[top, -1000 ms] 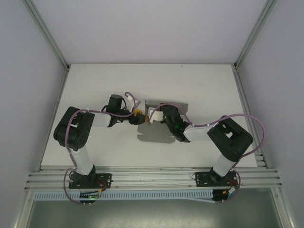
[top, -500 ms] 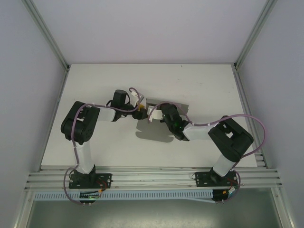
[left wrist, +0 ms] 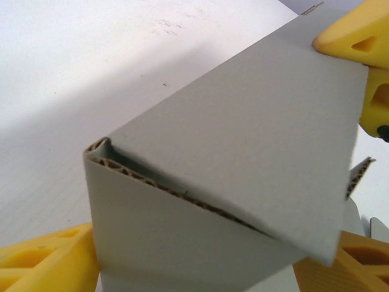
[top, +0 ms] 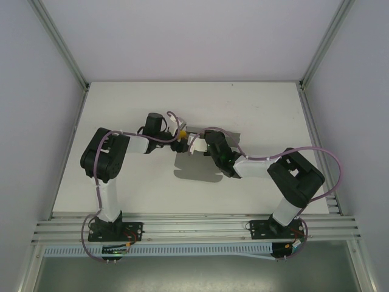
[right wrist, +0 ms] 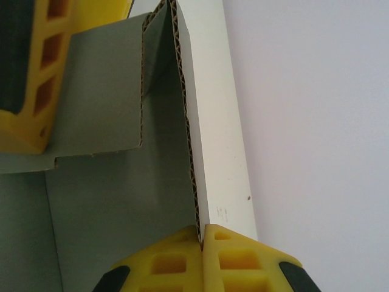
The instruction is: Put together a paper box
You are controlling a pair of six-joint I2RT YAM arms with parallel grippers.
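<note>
- Paper box (top: 196, 171) lay near the middle of the table (top: 121, 109). From above, both wrists covered its middle, and grey card showed past them on the far side.
- In the left wrist view the paper box (left wrist: 243, 152) was a folded corner seen very close. Its lower part was cut off by the frame, so the overall fold could not be made out.
- In the right wrist view the paper box (right wrist: 109, 201) ran off the left and bottom edges. One upright wall showed edge-on, with its corrugation exposed.
- The left gripper (top: 180, 139) had its jaws wide apart, straddling that corner. One of its fingers (left wrist: 346, 36) touched the flap's edge; whether the other pressed the card could not be told.
- The right gripper (top: 197, 146) was pinched closed on the upright wall's edge, its fingertips (right wrist: 228, 255) meeting around the card.
- Compared with a second before, the left arm had swung toward the table's far edge. Its gripper had moved from the box's left side up to the far-left corner, and the right gripper had stayed where it was.
</note>
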